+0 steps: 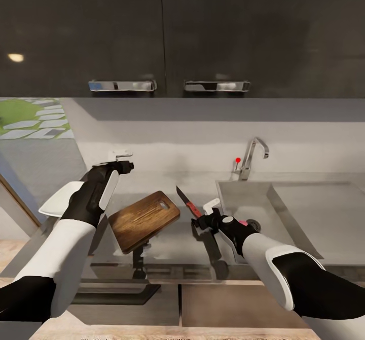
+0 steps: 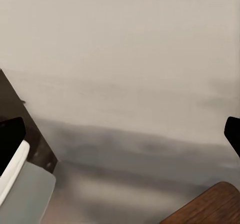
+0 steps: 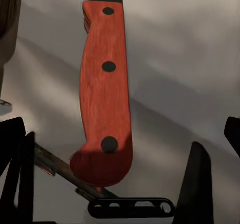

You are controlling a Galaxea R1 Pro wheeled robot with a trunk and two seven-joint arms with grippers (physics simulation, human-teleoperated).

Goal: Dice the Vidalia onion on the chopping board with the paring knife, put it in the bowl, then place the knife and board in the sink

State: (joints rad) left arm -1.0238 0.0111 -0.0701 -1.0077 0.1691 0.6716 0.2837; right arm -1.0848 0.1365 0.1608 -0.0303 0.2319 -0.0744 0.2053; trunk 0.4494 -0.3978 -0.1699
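Your right gripper [image 1: 204, 222] has its jaws spread, the paring knife [image 1: 186, 201] lying just ahead of them on the countertop [image 1: 167, 238], its red handle [image 3: 102, 98] nearest the fingers. The chopping board [image 1: 144, 220] sits just beside the blade, off to the jaws' left. The sink [image 1: 243, 198] and its tap [image 1: 252, 156] lie beyond, to their right. Your left gripper [image 1: 121, 161] hangs open above the board's far corner, the white bowl [image 1: 58, 200] behind its wrist.
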